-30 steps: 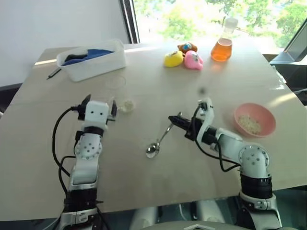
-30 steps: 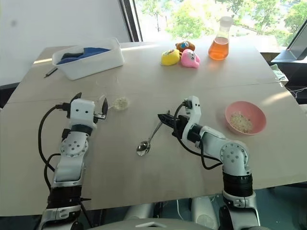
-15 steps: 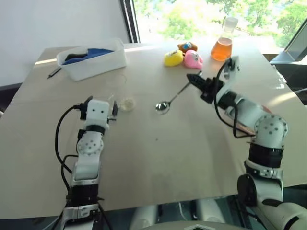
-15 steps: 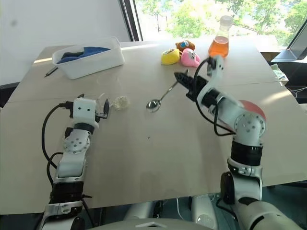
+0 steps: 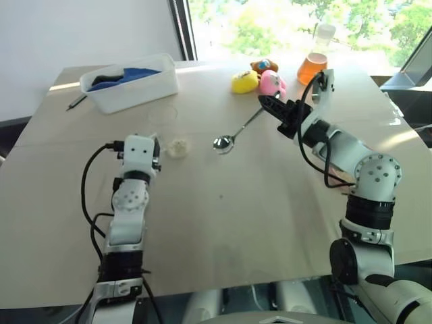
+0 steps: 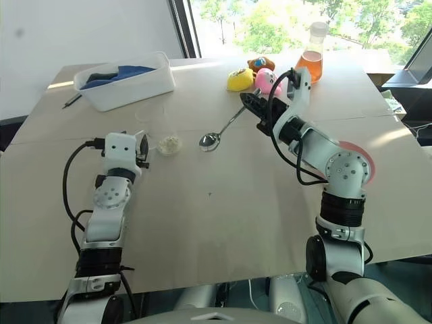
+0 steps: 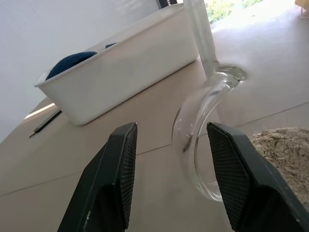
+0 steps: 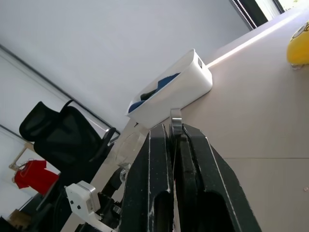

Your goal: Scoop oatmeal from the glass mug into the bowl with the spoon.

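Left wrist view showed our left gripper (image 7: 170, 181) had narrowed its half-open jaws around the glass mug (image 5: 177, 148) handle; our right gripper (image 5: 279, 115), clamped on the spoon (image 5: 236, 132), had lifted it mugward for scooping.

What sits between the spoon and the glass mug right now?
Nothing visible. The spoon, clamped in the right hand, hangs above bare table just right of the glass mug. The open left hand brackets the mug's handle from the near side.
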Robot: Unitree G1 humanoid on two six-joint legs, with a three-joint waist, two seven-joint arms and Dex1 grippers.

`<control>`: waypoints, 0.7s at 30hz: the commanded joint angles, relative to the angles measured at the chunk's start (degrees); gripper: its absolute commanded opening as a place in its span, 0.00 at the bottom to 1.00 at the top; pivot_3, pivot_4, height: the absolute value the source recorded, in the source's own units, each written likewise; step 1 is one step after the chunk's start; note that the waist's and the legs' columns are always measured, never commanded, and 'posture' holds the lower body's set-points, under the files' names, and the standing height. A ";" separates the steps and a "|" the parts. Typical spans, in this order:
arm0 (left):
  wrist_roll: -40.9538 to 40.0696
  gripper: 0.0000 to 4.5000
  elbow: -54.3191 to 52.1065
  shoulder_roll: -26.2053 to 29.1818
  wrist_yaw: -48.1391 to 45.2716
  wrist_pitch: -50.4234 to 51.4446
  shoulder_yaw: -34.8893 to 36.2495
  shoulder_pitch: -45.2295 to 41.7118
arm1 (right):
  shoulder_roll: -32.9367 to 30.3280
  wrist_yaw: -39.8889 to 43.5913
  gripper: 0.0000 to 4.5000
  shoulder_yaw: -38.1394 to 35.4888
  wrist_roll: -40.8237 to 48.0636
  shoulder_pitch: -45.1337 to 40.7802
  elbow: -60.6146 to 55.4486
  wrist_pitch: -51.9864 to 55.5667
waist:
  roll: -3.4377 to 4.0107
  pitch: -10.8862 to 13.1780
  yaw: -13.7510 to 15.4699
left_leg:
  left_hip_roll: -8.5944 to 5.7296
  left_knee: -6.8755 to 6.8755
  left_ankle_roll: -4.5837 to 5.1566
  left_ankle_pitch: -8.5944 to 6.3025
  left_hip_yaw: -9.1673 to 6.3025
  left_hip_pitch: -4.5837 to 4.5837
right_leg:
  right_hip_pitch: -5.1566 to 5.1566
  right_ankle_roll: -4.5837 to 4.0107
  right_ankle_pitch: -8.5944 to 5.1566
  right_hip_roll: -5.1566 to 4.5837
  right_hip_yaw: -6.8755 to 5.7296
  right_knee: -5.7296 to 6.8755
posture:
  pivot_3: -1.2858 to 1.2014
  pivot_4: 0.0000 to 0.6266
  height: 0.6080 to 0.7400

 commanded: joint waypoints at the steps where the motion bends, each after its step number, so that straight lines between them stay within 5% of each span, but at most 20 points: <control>1: -0.66 0.41 0.76 0.74 0.25 -1.43 0.51 -1.33 | -0.15 0.74 0.00 -0.02 0.54 -0.37 -1.38 -1.44 | 0.00 0.00 -0.03 | -0.01 0.00 0.00 0.00 0.00 0.00 | 0.00 0.00 0.00 0.00 0.00 0.00 | 0.52 0.24 1.00; 4: -0.86 0.17 1.57 1.14 -0.18 -1.52 0.40 -1.77 | -0.09 0.78 0.00 0.14 0.52 -0.21 -1.53 -1.47 | -0.01 -0.01 -0.02 | 0.00 0.00 0.00 0.00 -0.01 0.00 | 0.00 0.00 0.00 0.00 0.00 0.01 | 0.52 0.24 1.00; 20: -3.55 0.17 3.46 1.58 -2.81 -0.76 -1.11 -4.15 | -0.85 1.47 0.00 0.61 -2.03 -6.64 1.47 -4.21 | 0.00 -0.01 -0.86 | -0.01 0.03 0.00 0.01 -0.04 0.01 | 0.00 0.00 0.00 -0.01 -0.02 0.04 | 0.52 0.24 1.00; 21: -4.00 0.12 3.63 1.59 -3.19 -0.61 -1.02 -4.56 | -0.74 1.62 0.00 0.75 -2.24 -7.11 1.62 -4.35 | 0.00 -0.01 -0.86 | -0.01 0.03 0.00 0.01 -0.06 0.01 | 0.01 0.00 0.00 -0.01 -0.04 0.03 | 0.52 0.24 1.00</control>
